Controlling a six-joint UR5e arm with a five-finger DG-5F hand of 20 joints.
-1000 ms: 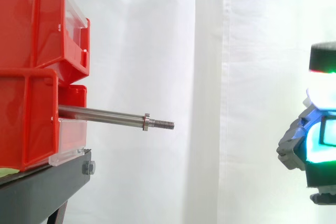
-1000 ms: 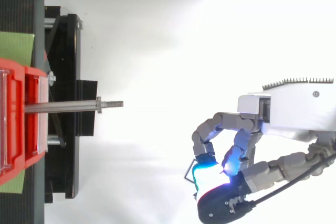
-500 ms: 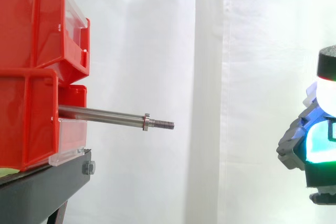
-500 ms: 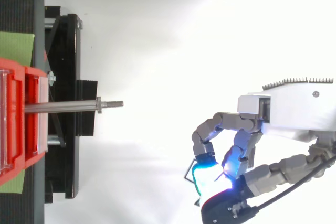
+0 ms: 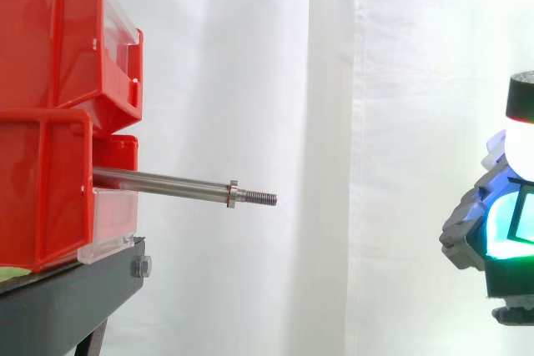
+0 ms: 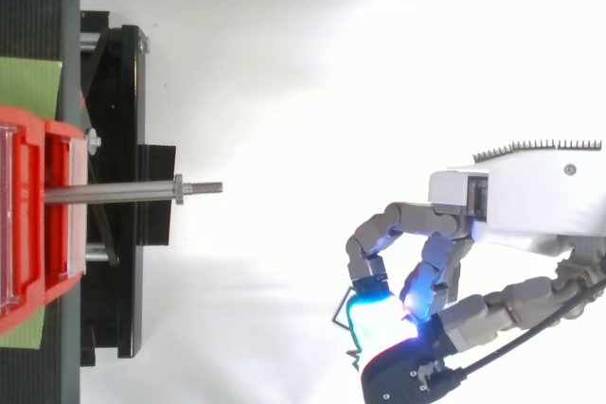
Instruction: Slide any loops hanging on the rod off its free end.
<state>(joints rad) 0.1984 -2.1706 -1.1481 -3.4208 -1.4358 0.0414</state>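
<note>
Grey and white, the hand (image 6: 492,203) hangs well apart from the rod (image 5: 167,183), out beyond the rod's free end and off to one side of the rod's line, as the top view shows. Whether it grips anything cannot be told. A thin dark line (image 6: 343,317), kinked, shows at the hand's edge nearest the rod, too small to identify.

The steel rod sticks out of the open front of the lower red bin (image 5: 50,122) on the black stand (image 5: 75,298). Its long axis runs nearly level, dipping slightly toward the free end, and it points away from the bins toward the hand's side of the scene. It ends in a small collar (image 5: 233,194) and then a threaded tip (image 5: 265,198). No loop is visible anywhere along the rod, so the task looks finished or has nothing left to slide.

The likely trouble comes only if the hand goes back to the rod. Because the hand sits off the rod's axis, a straight approach could clip the threaded tip and bend or shift the rod. Any loop dragged outward would probably snag on the collar or the threads unless it were lifted over them.
</note>
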